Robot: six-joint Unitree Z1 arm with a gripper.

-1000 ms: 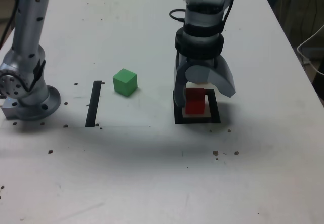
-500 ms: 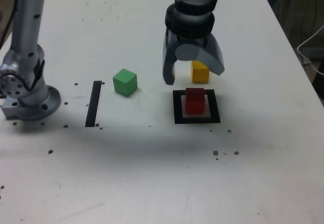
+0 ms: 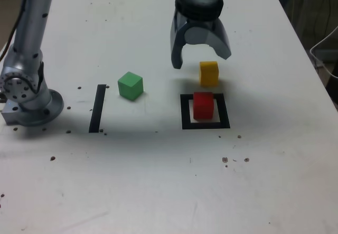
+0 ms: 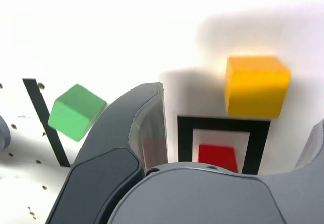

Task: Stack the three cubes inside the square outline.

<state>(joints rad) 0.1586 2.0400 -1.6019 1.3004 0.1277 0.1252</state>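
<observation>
the red cube (image 3: pixel 203 106) sits inside the square outline (image 3: pixel 224 111), right of centre in the exterior view, with the yellow cube (image 3: pixel 209 74) just above it in frame and the green cube (image 3: pixel 130 86) left of centre. the gripper (image 3: pixel 202 61) is spread wide and empty; it would do well to centre over yellow, descend straight and avoid nudging red.

Solid red, yellow-orange and green on the three cubes (image 3: pixel 203 106) (image 3: pixel 209 74) (image 3: pixel 130 86); black square outline (image 3: pixel 224 111) around white.
</observation>
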